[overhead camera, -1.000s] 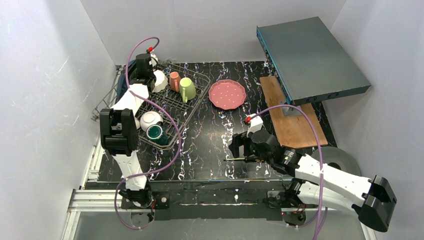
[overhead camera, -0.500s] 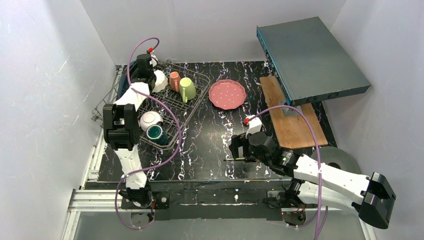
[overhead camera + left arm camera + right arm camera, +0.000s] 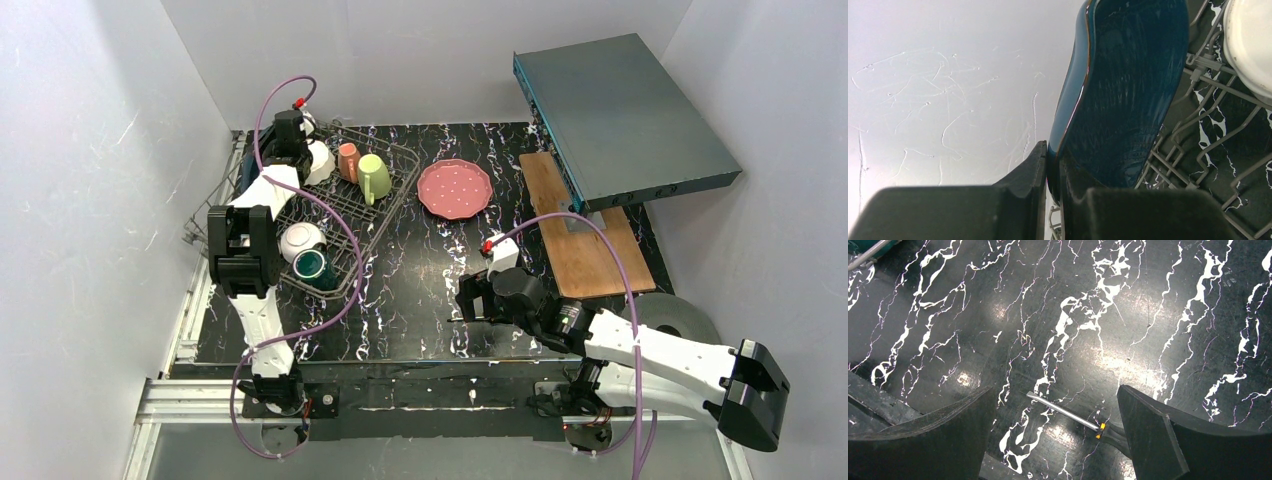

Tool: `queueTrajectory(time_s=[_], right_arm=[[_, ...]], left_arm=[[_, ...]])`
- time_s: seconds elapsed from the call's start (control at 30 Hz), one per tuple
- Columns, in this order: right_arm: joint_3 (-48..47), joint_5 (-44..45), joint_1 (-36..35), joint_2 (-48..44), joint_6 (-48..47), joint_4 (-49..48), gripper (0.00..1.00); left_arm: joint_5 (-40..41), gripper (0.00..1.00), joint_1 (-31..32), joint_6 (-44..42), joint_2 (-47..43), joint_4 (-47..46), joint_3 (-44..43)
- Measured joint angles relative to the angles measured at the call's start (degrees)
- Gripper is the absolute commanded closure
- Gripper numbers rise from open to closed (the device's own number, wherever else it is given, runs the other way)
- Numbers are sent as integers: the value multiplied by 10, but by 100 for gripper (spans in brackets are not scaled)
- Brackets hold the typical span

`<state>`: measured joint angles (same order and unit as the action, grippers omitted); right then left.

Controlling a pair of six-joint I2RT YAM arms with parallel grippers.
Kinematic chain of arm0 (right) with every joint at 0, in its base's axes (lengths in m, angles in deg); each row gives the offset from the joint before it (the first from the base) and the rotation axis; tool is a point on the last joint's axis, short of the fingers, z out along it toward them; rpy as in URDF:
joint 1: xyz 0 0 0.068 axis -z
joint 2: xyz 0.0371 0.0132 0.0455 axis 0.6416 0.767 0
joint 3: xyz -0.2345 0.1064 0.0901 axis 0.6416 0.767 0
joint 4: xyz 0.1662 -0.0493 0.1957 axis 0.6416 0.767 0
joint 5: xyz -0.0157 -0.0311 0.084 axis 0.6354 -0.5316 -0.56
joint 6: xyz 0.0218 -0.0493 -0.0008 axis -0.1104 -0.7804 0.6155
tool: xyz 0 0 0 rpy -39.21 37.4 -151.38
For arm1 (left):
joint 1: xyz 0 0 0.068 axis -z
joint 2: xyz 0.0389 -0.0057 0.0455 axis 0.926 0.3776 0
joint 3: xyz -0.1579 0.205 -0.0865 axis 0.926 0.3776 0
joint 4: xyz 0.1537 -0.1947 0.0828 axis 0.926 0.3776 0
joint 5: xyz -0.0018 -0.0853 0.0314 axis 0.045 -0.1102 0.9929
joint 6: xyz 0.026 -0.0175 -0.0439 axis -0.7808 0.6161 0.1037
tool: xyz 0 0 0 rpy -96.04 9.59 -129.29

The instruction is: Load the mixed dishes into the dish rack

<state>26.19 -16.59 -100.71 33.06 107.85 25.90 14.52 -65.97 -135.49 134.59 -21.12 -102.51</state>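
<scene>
Your left pincer (image 3: 1052,160) clamps the blue plate (image 3: 1128,90) (by its rim) at the dish rack (image 3: 1215,145). Seat it fully there before you release.

Bowls: two, a white bowl (image 3: 320,160) and a floral cream bowl (image 3: 299,239).
Cups and mugs: three, a green-inside cup (image 3: 313,265), a small salmon cup (image 3: 349,160) and a yellow-green mug (image 3: 375,178).
Plates: two, a pink dotted plate (image 3: 454,188) and a blue leaf-shaped ribbed plate (image 3: 1128,100).
Dish rack (image 3: 343,208): one.
Screwdriver (image 3: 1073,416): one.
Teal-grey box (image 3: 620,120): one.
Wooden board (image 3: 585,240): one.
Counter (image 3: 430,260): one.
Pincers: two, the left pincer (image 3: 1050,165) and the right pincer (image 3: 1053,400).
</scene>
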Motion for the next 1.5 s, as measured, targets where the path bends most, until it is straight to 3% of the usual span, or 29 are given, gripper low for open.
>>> queueTrajectory(time_s=[1.1, 1.33, 1.5], right_arm=[[0, 15, -16, 5, -3, -11, 2], [0, 16, -19, 6, -4, -12, 2], [0, 17, -19, 6, -5, -12, 2]], left_arm=[[26, 100, -17, -8, -13, -14, 39], [29, 69, -18, -5, -13, -17, 40], [33, 58, -33, -5, -13, -25, 39]])
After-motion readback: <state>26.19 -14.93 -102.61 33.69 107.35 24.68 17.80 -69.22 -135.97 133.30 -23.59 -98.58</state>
